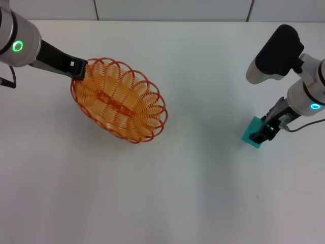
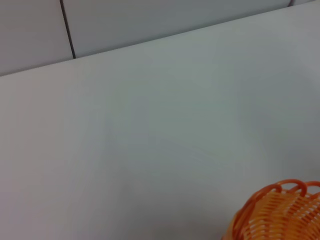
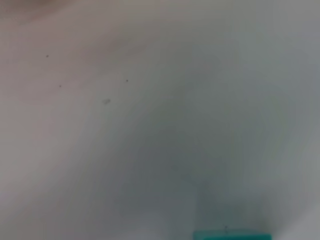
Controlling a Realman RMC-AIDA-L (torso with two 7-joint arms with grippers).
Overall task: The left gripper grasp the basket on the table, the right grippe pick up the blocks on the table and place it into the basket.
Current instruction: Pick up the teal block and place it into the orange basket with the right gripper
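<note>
White table (image 1: pixel 203 193) bare between two items, well apart

Orange wire basket (image 1: pixel 119 99) on robot's left; light, springy open loops; take by scalloped rim; left gripper (image 1: pixel 77 67) at far rim, looks clamped on it, contact partly hidden

Teal cube (image 1: pixel 252 132) on right: light, rigid, smooth faces, pinch opposite sides; right gripper (image 1: pixel 268 128) fingers straddle it, looks closed on it, grip half hidden; wrist view shows only cube edge

All I'm getting here is blurry white counter (image 3: pixel 150 125) with a few dark specks, plus a teal block (image 3: pixel 232 235) edge.
</note>
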